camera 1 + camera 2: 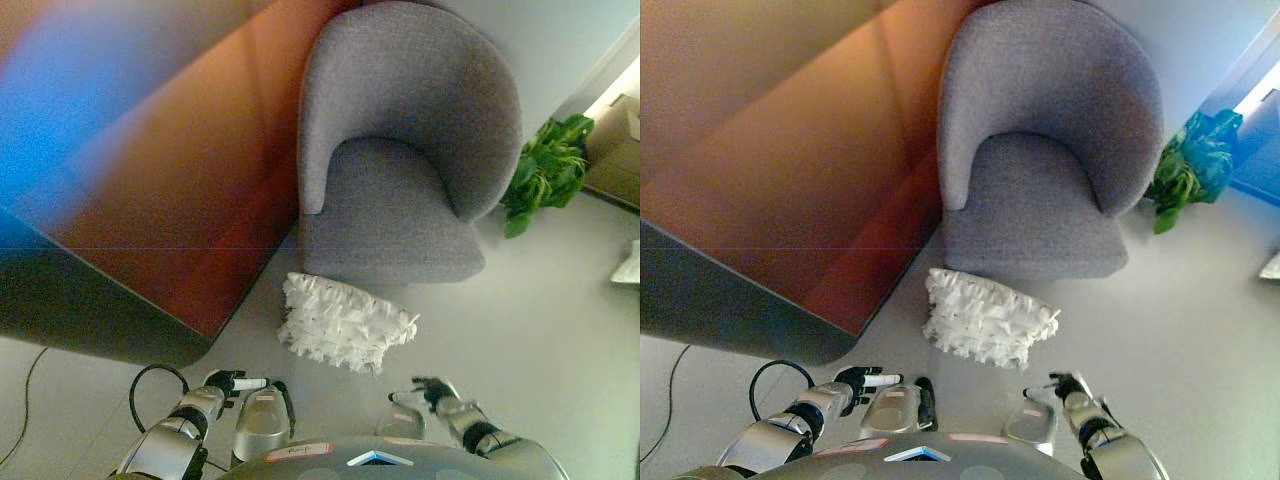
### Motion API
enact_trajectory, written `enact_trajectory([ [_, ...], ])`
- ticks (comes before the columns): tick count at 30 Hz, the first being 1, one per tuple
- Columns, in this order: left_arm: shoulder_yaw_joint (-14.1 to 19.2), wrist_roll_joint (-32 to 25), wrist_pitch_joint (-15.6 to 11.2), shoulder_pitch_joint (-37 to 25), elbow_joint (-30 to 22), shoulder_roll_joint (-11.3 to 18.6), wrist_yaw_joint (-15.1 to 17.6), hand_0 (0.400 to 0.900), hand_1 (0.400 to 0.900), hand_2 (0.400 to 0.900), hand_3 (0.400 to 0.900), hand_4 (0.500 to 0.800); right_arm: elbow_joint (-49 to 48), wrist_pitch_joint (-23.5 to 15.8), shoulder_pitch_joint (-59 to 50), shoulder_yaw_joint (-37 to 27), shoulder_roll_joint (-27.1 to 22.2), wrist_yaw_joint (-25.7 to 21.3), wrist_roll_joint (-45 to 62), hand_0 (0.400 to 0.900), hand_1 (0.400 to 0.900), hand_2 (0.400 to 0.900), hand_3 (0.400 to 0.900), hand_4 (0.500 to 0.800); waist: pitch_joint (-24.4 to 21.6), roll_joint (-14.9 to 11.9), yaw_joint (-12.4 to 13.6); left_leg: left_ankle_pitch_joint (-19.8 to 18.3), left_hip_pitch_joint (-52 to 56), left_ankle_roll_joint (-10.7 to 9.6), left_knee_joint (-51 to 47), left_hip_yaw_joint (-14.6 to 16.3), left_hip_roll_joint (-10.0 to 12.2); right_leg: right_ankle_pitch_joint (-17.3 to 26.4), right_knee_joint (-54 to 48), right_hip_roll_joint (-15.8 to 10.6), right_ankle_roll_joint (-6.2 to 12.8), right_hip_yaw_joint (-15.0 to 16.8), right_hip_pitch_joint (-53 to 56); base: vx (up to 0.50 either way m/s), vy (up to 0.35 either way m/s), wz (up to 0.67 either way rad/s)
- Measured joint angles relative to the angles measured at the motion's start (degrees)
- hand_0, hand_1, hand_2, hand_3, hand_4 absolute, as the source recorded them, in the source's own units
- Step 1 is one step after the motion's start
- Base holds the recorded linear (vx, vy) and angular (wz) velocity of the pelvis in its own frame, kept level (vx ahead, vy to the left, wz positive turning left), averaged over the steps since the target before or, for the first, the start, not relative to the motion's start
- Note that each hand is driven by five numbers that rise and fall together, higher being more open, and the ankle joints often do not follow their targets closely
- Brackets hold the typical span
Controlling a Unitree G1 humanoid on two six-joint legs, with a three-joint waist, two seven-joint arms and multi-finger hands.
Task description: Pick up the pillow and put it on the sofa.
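A white ruffled pillow (343, 322) lies on the floor just in front of the grey armchair-style sofa (410, 150). My left hand (232, 383) shows at the bottom left, below and left of the pillow, its fingers stretched out and holding nothing. At the bottom right my right hand (432, 390) hangs low, below the pillow's right end, with relaxed fingers and nothing in it. Both hands are apart from the pillow.
A large reddish-brown cabinet or table (190, 200) with a dark edge fills the left side, close to the sofa. A green potted plant (545, 170) stands right of the sofa. Pale floor (560, 340) stretches to the right.
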Motion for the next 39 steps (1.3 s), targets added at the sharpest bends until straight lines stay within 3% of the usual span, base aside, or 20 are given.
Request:
enact_trajectory([
  [2,-0.95,-0.88,-0.03,-3.51,0.00,-0.67,1.01,0.900,0.900,0.900,0.900,0.800,-0.35,1.59,-5.11,1.26,-0.14,-4.91,-1.28,0.900,0.900,0.900,0.900,0.800,3.92,0.26,-0.19,0.58,-3.51,-0.45,2.51,-0.84,0.03,2.92,-5.82,-1.68,3.19,-1.77,-3.99,-0.21,-0.311,-0.07],
  [4,-0.89,-2.02,-0.25,-5.62,-1.50,-0.90,2.15,0.900,0.900,0.900,0.900,0.800,-1.02,4.30,-8.23,1.72,-0.18,-8.52,-2.14,0.900,0.900,0.900,0.900,0.800,7.36,1.01,-0.02,-0.11,-6.73,-0.65,6.31,-0.83,0.99,3.86,-4.68,-3.21,1.63,-2.90,-5.92,-0.10,-0.166,-0.02],
  [5,-0.75,-2.94,-0.71,-5.88,-2.64,-0.09,2.54,0.900,0.900,0.900,0.900,0.800,-1.57,4.86,-9.61,1.83,-0.03,-9.36,-2.19,0.900,0.900,0.900,0.900,0.800,8.73,0.48,0.49,-0.43,-7.99,-1.54,8.11,-0.95,1.46,6.87,-5.71,-2.84,-2.09,-3.70,-5.33,-0.11,-0.119,0.09],
  [6,-0.24,-4.39,-1.16,-6.24,-3.50,0.86,2.56,0.900,0.900,0.900,0.900,0.800,-2.37,5.39,-10.43,2.24,0.26,-9.99,-2.29,0.900,0.900,0.900,0.900,0.800,9.53,-0.41,0.94,-1.22,-9.33,-2.86,11.29,-1.68,1.67,9.54,-6.72,-2.70,-3.65,-5.16,-4.41,-0.10,-0.096,0.15],
  [8,1.29,-6.05,-1.78,-6.30,-5.13,1.07,2.48,0.900,0.900,0.900,0.900,0.800,-2.77,5.83,-15.43,2.44,-0.26,-11.80,-2.33,0.900,0.900,0.900,0.900,0.800,10.41,1.94,2.13,-3.49,-13.48,-5.31,16.02,-5.37,5.69,7.84,-7.10,0.91,1.31,-5.21,-6.02,-0.06,-0.069,0.20],
  [11,0.71,-5.92,-1.18,-8.44,-4.49,0.61,2.55,0.900,0.900,0.900,0.900,0.800,-2.95,5.92,-21.09,3.30,-0.84,-13.72,-2.31,0.900,0.900,0.900,0.900,0.800,11.68,2.14,1.09,-3.60,-14.84,-6.14,17.02,-7.14,7.30,7.67,-5.35,1.93,1.21,-5.82,-8.27,-0.03,-0.029,0.14],
  [17,0.80,-6.58,-0.84,-9.88,-4.31,-1.74,3.08,0.900,0.900,0.900,0.900,0.800,-2.81,7.35,-21.47,3.35,-5.99,-15.51,-1.87,0.900,0.900,0.900,0.900,0.800,12.98,3.83,1.37,-3.86,-16.71,-5.94,18.83,-8.74,6.07,5.81,-0.83,-0.35,0.65,-6.09,-10.41,0.00,0.023,0.12],
  [23,0.97,-10.05,0.25,-13.46,-4.41,-2.69,3.03,0.900,0.900,0.900,0.900,0.800,-2.91,7.17,-29.32,6.16,-8.57,-15.02,-2.25,0.900,0.900,0.900,0.900,0.800,14.51,6.48,1.59,-5.54,-23.44,-5.24,26.04,-10.32,5.11,2.82,8.43,-2.72,0.72,-3.00,-17.88,-0.02,0.061,0.12],
  [39,1.32,-17.75,0.41,-19.73,-4.84,-2.72,2.70,0.900,0.900,0.900,0.900,0.800,-2.91,8.90,-38.59,9.62,-12.38,-13.01,0.19,0.900,0.900,0.900,0.900,0.800,16.03,9.75,1.56,-7.06,-38.76,-4.34,38.44,-12.81,4.15,0.39,21.95,-3.80,1.11,4.20,-34.72,-0.01,0.038,0.04],
])
